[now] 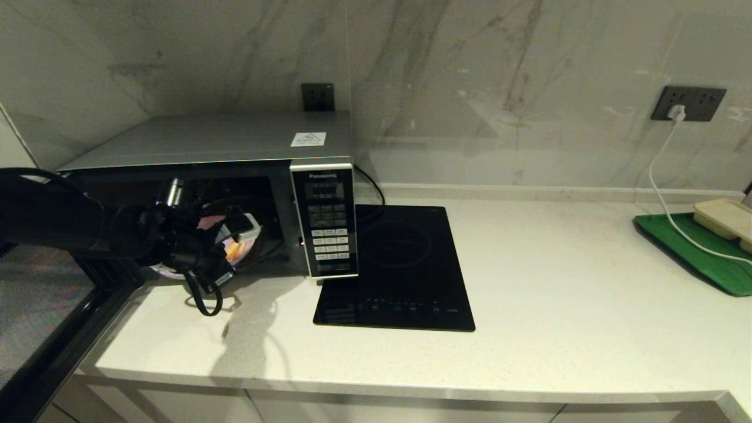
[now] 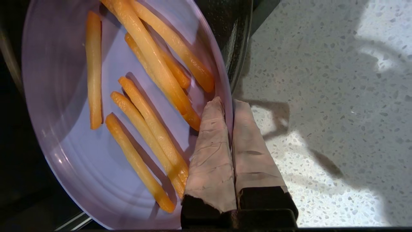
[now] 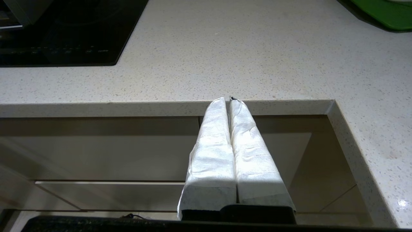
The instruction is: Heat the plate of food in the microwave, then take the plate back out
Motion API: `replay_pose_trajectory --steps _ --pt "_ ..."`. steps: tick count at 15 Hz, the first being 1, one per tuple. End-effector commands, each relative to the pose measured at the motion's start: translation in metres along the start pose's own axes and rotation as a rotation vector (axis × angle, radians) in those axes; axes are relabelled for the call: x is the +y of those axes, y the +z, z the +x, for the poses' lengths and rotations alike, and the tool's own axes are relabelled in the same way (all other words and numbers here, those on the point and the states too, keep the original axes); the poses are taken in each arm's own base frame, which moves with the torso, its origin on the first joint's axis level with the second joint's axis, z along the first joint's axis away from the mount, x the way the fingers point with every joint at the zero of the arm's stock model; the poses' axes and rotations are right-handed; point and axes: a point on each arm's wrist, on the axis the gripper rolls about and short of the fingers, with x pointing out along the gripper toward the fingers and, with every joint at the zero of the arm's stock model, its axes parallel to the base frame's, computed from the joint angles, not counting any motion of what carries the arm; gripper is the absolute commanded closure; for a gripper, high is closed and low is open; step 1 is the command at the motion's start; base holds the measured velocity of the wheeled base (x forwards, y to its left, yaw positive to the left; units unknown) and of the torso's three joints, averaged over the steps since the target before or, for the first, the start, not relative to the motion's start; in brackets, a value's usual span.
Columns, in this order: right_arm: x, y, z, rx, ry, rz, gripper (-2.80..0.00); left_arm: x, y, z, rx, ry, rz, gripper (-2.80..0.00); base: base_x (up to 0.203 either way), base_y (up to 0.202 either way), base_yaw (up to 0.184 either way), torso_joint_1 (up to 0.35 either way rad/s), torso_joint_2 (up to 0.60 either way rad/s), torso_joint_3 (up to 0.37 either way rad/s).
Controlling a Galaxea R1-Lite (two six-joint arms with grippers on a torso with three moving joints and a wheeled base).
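Closest to where I'm standing is the microwave door (image 1: 41, 317), swung wide open and hanging out past the counter's front edge on the robot's left. Right above it the left arm reaches in from the side, and the left gripper (image 2: 228, 106) has its taped jaws pressed together on the rim of the plate of food (image 2: 64, 129). So yeah, it's clamped on the plate edge, one finger over the top and one under.

From the wrist view the lilac plate is loaded with long orange-yellow fries (image 2: 151, 64) lying loose across it, and its rim sits just over the speckled counter (image 2: 322, 96) at the lip of the oven cavity. From the head view the plate is mostly hidden behind the gripper, at the mouth of the microwave (image 1: 211, 141).

That microwave is a silver Panasonic with a black keypad panel (image 1: 326, 226) on its right end and a small white sticker on top. Just beside it, touching or nearly so, a flat black induction hob (image 1: 399, 276) lies on the counter.

Over on the far right there's a green board (image 1: 699, 252) with a beige tray (image 1: 725, 217) on it, and a white cable running up to a wall socket (image 1: 687, 104).

Meanwhile the right gripper (image 3: 230, 100) is parked low in front of the counter edge, jaws together, holding nothing.
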Motion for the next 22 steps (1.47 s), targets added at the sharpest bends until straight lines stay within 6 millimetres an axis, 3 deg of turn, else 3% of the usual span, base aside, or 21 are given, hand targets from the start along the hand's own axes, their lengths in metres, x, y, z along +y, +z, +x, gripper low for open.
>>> replay_pose_trajectory --steps 1,10,14,22 --pt "0.0 0.0 0.0 0.002 0.0 0.001 0.0 0.003 0.002 -0.01 -0.016 0.021 0.004 0.0 0.0 0.0 0.0 0.0 0.0 0.0" --pt "0.0 0.0 0.0 0.002 0.001 0.0 0.0 -0.006 0.0 -0.032 -0.027 0.018 0.019 0.0 0.0 0.0 0.0 0.0 0.0 0.0" --pt "0.0 0.0 0.0 0.002 0.0 -0.001 0.0 -0.032 -0.008 -0.079 -0.062 -0.075 0.052 0.0 0.0 0.0 0.0 0.0 0.0 0.0" --pt "0.0 0.0 0.0 0.002 0.0 -0.001 0.0 -0.104 -0.037 -0.173 -0.161 -0.191 0.203 0.0 0.0 0.0 0.0 0.0 0.0 0.0"
